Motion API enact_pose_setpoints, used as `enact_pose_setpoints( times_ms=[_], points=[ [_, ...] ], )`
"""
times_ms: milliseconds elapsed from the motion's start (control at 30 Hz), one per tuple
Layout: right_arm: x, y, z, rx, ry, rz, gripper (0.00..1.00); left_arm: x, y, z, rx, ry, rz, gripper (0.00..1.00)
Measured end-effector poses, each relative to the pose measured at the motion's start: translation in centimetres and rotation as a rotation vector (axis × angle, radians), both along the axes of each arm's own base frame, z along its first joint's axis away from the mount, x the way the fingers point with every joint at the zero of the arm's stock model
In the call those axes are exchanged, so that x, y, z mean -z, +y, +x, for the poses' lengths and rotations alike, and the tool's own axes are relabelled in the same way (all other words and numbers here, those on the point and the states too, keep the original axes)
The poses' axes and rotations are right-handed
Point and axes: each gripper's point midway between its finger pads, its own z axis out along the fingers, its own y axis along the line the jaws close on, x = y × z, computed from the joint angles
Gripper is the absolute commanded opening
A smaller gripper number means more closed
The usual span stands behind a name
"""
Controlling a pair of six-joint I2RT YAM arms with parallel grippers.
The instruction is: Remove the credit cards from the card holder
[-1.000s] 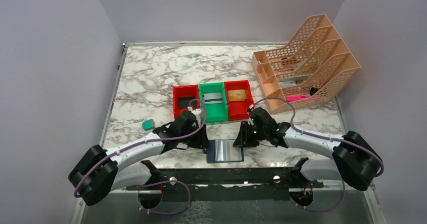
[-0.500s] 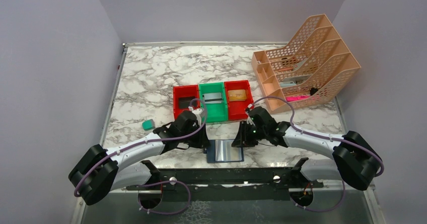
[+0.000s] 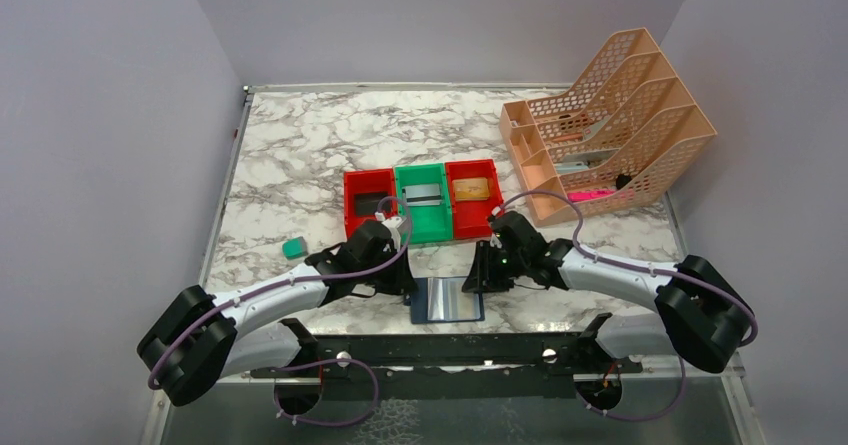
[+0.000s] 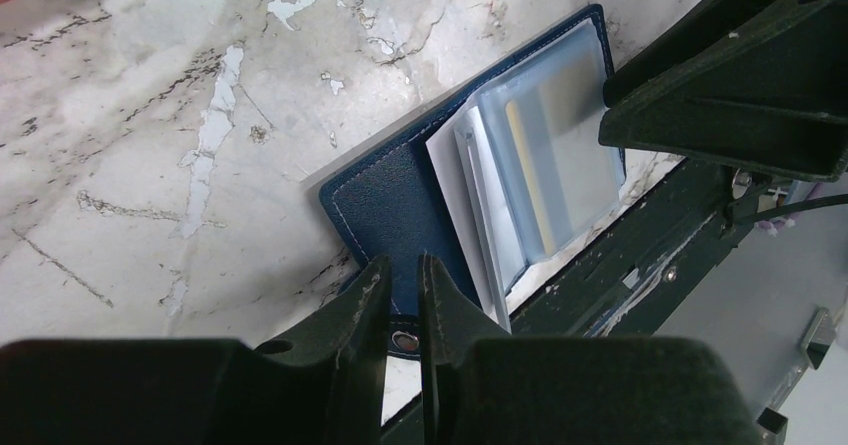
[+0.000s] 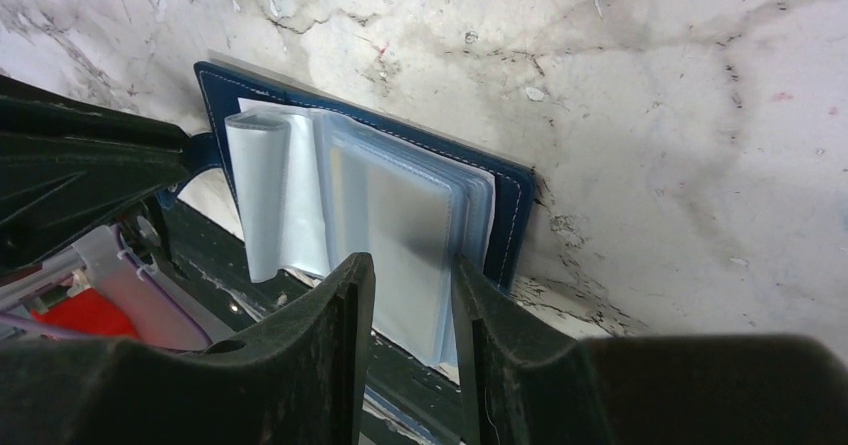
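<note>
You are at the open card holder point(image 3: 447, 300) at the tabletop's point(image 3: 300, 155) near edge, left gripper point(image 4: 402, 265) jaws closing on its snap tab point(image 4: 404, 338), right gripper point(image 5: 410, 265) jaws hovering parted over the clear sleeves point(image 5: 400, 205), needing next a pinch on any credit card inside.

Top external: high behind arm bases, looking down over table point(image 3: 300, 145). Wrist views: close, past left gripper point(image 4: 403, 300) and right gripper point(image 5: 412, 295); all share card holder point(image 3: 447, 300) between them.
</note>
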Motion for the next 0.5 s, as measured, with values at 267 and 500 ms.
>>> enact_pose_setpoints(
  times_ms=[267, 500],
  points=[
    [0.17, 0.17, -0.06, -0.008, 0.006, 0.004, 0.32, -0.10, -0.19, -0.08, 0.008, 0.002, -0.009, 0.12],
    [-0.41, 0.56, 0.33, -0.015, -0.009, 0.015, 0.25, -0.20, -0.29, -0.06, 0.010, 0.000, -0.015, 0.08]
  ],
)
